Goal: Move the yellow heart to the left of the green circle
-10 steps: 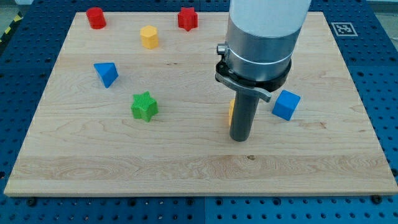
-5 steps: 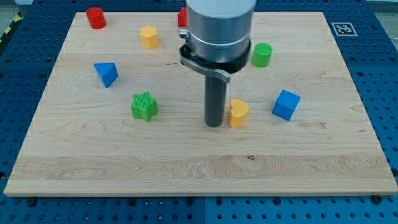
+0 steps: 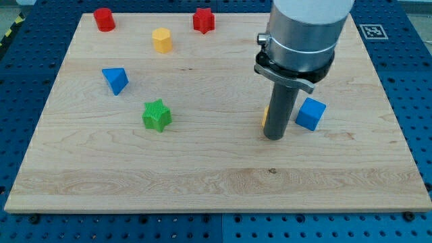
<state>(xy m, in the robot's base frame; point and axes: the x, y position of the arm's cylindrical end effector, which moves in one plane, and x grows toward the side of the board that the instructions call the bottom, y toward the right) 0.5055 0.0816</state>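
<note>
Yellow heart (image 3: 265, 115): almost fully hidden behind the rod, only a thin yellow sliver shows at the rod's left edge, right-centre of the board. Shape can't be confirmed from that sliver.

My tip (image 3: 273, 137) sits on the wooden board (image 3: 202, 182), just in front of (near side of) the yellow heart, apparently touching or just beside it; contact can't be resolved. No jaws on this rig, just the straight dark rod, so nothing is grasped.

Green circle: not visible; the arm's grey body covers the area far of the rod, so its position can't be told.

Blue cube (image 3: 310, 113): just right of the rod, close to it, a small gap visible between them.

Green star (image 3: 157, 115): well left of my tip, roughly the same depth as the yellow heart.

Blue triangular block (image 3: 115, 79): farther left and a bit farther back than the green star.

Yellow hexagonal block (image 3: 162, 40): far side, left of centre.

Red star (image 3: 203, 20): far edge, right of the yellow hexagonal block.

Red cylinder (image 3: 104, 19): far-left corner area.

Fiducial marker (image 3: 370, 31): on the blue perforated table (image 3: 418, 101), just off the board's far-right corner.

The part of the board nearer than my tip is empty.
</note>
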